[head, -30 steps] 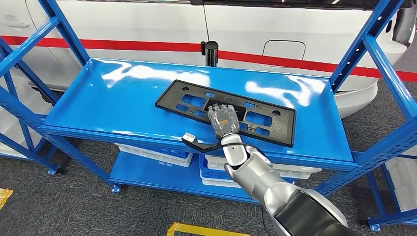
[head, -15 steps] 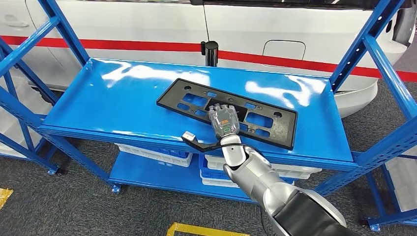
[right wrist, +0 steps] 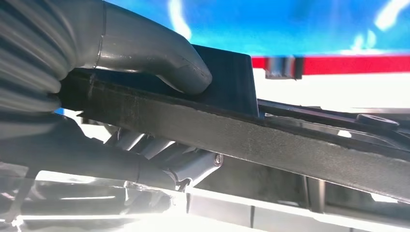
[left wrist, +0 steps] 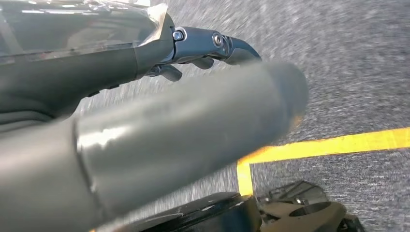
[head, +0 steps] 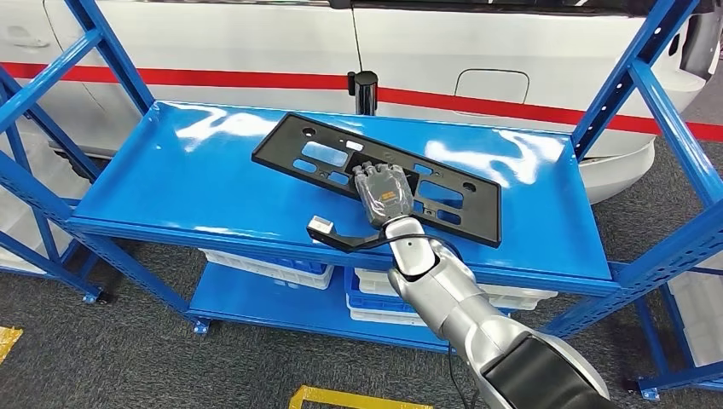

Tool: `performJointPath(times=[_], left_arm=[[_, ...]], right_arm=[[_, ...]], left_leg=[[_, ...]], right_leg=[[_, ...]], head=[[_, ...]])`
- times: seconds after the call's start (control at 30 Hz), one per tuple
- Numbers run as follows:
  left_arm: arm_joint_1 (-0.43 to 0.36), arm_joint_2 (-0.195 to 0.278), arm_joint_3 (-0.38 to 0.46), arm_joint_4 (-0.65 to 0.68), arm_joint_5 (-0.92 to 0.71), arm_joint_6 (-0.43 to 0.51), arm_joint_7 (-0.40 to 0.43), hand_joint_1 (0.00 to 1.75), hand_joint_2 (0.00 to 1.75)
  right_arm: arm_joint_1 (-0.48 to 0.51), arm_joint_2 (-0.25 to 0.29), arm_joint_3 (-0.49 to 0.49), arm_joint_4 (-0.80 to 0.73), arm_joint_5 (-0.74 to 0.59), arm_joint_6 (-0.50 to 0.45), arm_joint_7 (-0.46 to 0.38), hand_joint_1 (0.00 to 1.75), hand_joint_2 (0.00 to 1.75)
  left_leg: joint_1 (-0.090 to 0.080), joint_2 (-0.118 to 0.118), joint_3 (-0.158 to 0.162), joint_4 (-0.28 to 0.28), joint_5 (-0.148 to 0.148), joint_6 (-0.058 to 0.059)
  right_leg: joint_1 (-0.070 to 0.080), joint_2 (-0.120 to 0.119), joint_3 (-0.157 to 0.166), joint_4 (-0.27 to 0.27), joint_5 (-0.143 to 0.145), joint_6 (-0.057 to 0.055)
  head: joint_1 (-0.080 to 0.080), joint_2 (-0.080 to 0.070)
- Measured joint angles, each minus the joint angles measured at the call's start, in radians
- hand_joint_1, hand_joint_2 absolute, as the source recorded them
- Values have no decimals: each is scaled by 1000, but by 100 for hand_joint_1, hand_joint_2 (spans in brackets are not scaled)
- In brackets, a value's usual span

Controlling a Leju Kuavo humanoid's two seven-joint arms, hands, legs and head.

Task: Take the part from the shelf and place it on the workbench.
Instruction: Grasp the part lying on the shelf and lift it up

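Observation:
The part (head: pixel 486 217) is a long flat black plastic plate with several cut-outs, on the top board of the blue shelf (head: pixel 205 170). My right hand (head: pixel 385 192) grips its near long edge around the middle, fingers over the top. In the right wrist view the thumb (right wrist: pixel 159 63) lies on one face of the plate's edge (right wrist: pixel 270 140) and the darker fingers (right wrist: pixel 159 159) on the other. The plate's left end is raised off the board. My left hand (left wrist: pixel 145 121) hangs over the grey floor, holding nothing, fingers (left wrist: pixel 208 43) stretched out.
Blue uprights (head: pixel 648 77) frame the shelf on both sides. White bins (head: pixel 273 268) stand on the lower board. A white car, a red barrier belt and a black post (head: pixel 365 92) are right behind the shelf. Yellow floor lines (head: pixel 341 399) lie below.
My right hand has shifted slightly away and left, and the plate has swung with it: its left end now sits farther back and higher on the shelf.

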Motion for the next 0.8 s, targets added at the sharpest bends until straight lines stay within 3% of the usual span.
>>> performJointPath(times=[0.1, 0.17, 0.27, 0.33, 0.63, 0.7, 0.8], left_arm=[[0, -10, 47, 0, 14, 17, 34, 0, 0], [0, -16, 71, 0, 18, 31, 64, 0, 0], [-1, -23, 105, 0, 28, 43, 95, 0, 0], [-1, -27, 121, 0, 29, 46, 102, 0, 0], [-2, -33, 158, 0, 30, 45, 110, 0, 0], [-2, -33, 167, 0, 32, 41, 113, 0, 0], [0, -34, 183, 0, 38, 40, 111, 0, 0]], right_arm=[[10, 8, -86, -47, -46, 0, -147, 175, 175], [16, 29, -171, -74, -113, 0, -289, 175, 175], [17, 71, -320, -92, -303, 7, -538, 175, 175], [9, 83, -382, -95, -436, 22, -635, 175, 175], [-3, 72, -423, -119, -616, 56, -674, 175, 175], [12, 45, -414, -165, -767, 140, -702, 175, 175], [68, -38, -399, -323, -1096, 354, -738, 175, 175]], left_leg=[[0, 0, 0, 0, 0, 0], [0, 0, 0, 0, 0, 0], [0, 0, 0, 0, 0, 0], [0, 0, 1, -1, 0, 0], [0, 3, 6, -1, -1, 0], [0, 3, 8, -1, -1, 0], [0, 3, 12, -1, -3, 2]], right_leg=[[0, 0, 0, 0, 0, 0], [0, 0, 0, 0, 0, 0], [0, 0, 0, 0, 0, 0], [0, 0, 0, 0, 0, 0], [0, 3, 5, 0, 0, 0], [0, 3, 6, -1, 0, 0], [0, 3, 12, -3, -1, -1]], head=[[0, 0], [0, 0], [0, 0], [0, 0], [0, 0], [0, 0], [0, 0]])
